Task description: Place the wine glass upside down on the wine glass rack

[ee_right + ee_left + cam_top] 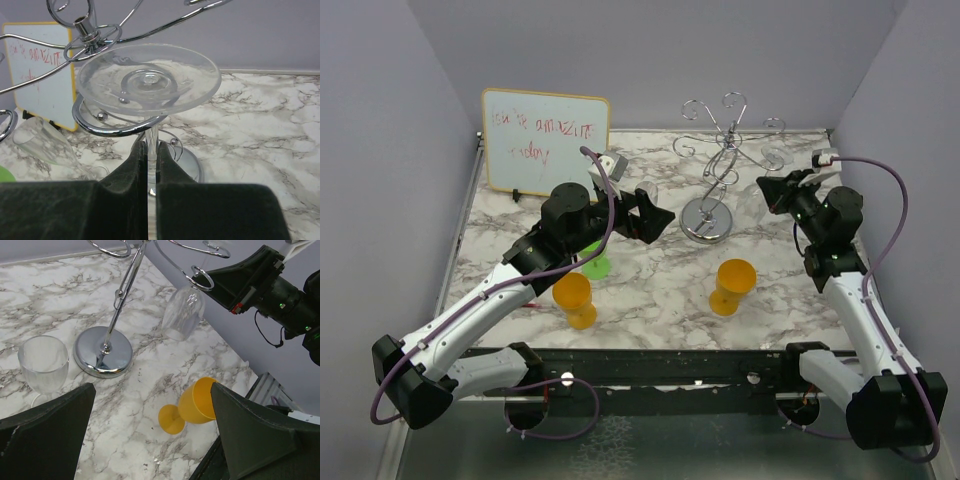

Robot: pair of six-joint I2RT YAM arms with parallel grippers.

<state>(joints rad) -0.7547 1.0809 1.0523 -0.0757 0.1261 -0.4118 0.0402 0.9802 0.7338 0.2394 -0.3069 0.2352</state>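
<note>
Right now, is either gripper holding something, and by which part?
The right gripper is shut on the thin stem of the clear upside-down wine glass, just below its round foot. The left gripper is open and holds nothing.

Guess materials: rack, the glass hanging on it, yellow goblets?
Rack: metal wire, mirror chrome; its base reflects. Wine glass: clear glass or hard plastic; fully see-through, can't tell which. Yellow goblets: likely plastic; opaque, uniform colour.
</note>
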